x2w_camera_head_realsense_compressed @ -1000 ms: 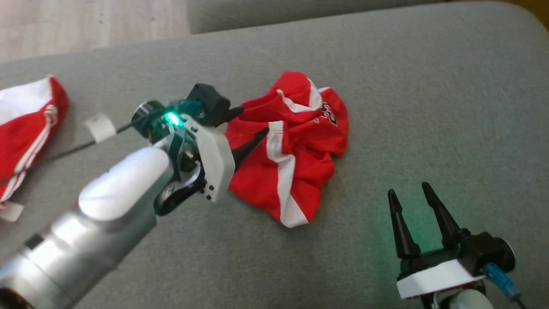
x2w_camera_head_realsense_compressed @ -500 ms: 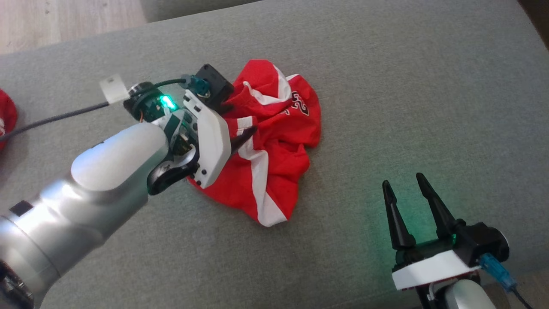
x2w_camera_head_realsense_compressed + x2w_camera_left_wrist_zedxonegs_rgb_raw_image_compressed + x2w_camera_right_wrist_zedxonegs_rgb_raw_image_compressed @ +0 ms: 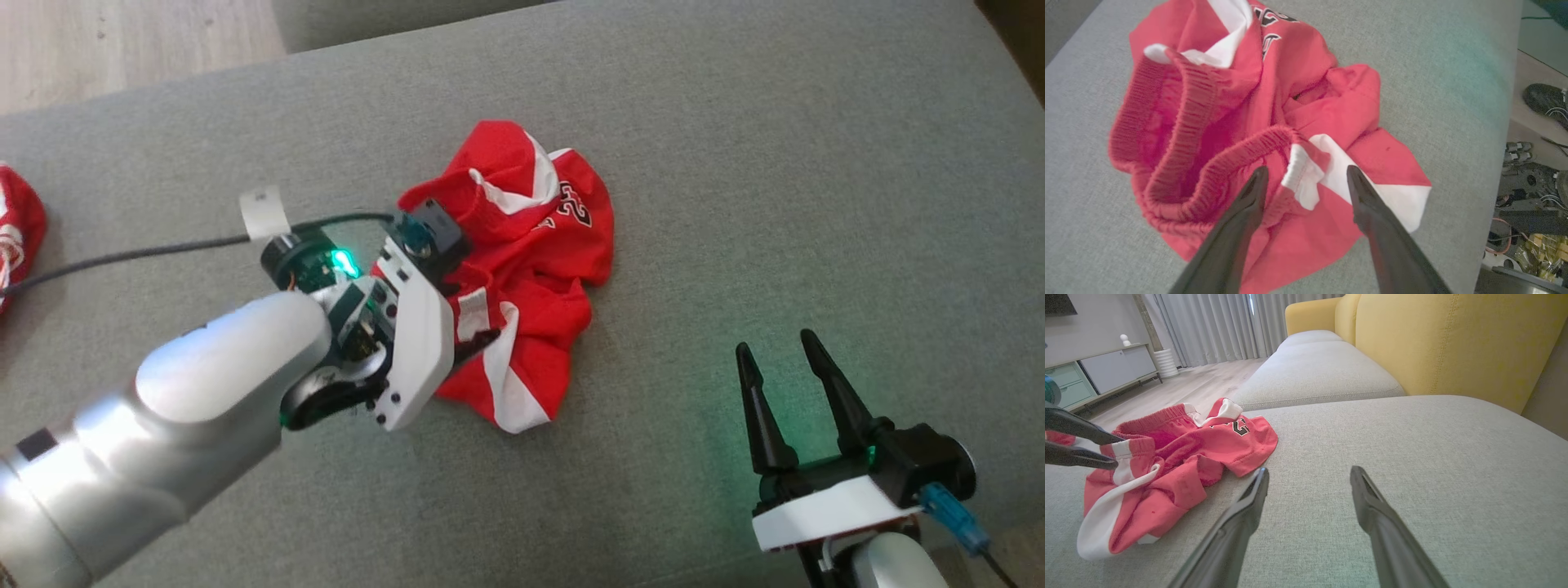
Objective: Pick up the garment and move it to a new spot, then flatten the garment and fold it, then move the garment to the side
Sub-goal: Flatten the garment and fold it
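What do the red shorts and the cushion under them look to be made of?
Red shorts: soft matte knit, probably synthetic jersey; gathered ribbed waistband, limp creases. Grey sofa cushion: matte woven upholstery fabric; fine flecked weave shows.

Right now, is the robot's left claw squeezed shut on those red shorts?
No: in the left wrist view the left gripper stands open, its two dark fingers apart on either side of a fold of the red shorts.
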You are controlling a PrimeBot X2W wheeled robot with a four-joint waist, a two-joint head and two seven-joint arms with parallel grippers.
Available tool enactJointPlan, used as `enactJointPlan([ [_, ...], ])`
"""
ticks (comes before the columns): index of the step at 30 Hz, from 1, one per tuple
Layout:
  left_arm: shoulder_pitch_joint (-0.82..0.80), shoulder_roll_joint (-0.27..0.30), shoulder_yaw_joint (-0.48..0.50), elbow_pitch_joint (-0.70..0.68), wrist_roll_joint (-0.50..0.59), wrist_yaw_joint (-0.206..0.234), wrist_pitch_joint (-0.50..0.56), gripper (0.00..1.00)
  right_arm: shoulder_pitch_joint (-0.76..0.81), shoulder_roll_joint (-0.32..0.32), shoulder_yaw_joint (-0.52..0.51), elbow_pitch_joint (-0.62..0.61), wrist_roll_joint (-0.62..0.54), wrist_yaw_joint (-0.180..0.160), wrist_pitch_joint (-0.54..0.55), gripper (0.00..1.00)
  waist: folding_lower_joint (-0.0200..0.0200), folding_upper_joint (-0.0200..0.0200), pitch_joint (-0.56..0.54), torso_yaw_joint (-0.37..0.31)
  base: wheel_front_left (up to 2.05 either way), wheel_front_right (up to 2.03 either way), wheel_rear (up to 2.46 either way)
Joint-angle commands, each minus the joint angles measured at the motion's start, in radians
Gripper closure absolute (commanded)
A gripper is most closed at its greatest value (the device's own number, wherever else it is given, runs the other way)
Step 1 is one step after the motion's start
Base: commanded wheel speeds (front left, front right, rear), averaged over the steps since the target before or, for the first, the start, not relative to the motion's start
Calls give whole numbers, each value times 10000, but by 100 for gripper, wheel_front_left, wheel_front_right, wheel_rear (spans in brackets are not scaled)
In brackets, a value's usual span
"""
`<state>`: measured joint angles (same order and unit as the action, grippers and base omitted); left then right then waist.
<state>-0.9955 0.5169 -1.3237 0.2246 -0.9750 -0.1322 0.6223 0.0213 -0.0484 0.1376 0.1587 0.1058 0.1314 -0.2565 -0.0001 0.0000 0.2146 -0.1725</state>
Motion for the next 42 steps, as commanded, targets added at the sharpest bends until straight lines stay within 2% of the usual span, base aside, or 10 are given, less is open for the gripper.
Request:
enactJointPlan([
  [1,-367,304,436,-284,115,16,39,0,-96,-59,175,-256,55,-7,-53,0,1,0,-14,42,0,0,0],
  [9,-166,297,436,-503,493,16,139,0,-304,-43,230,-299,99,-7,-53,0,1,0,195,-12,0,0,0],
  [11,-160,280,436,-488,567,16,168,23,-336,-41,191,-302,117,-7,-53,0,1,0,260,-65,0,0,0],
  [14,-128,291,436,-467,624,16,308,100,-334,-39,154,-283,114,-7,-53,0,1,0,286,-141,0,0,0],
  [18,-123,389,435,-518,646,16,464,100,-294,-35,141,-214,106,-7,-53,0,1,0,140,-255,0,0,0],
  [22,-279,237,435,-622,36,16,-35,100,-217,-30,103,-167,102,-7,-53,0,1,0,-110,-275,0,0,0],
  [26,-977,-302,447,-661,-1012,16,-1241,100,-81,-24,114,-120,82,-7,-53,0,1,0,-537,-256,0,0,0],
  [30,-1990,-919,539,-257,-1337,16,-2751,100,106,-21,175,-80,157,-7,-53,0,1,0,-1045,-293,0,0,0],
  [36,-3103,-1769,1314,607,-2431,15,-4926,100,454,-20,270,24,281,-7,-53,0,1,0,-1775,-401,0,0,0],
  [42,-3035,-1499,1129,842,-3267,15,-5131,100,744,-19,195,50,509,-7,-53,0,1,0,-2025,-224,0,0,0],
])
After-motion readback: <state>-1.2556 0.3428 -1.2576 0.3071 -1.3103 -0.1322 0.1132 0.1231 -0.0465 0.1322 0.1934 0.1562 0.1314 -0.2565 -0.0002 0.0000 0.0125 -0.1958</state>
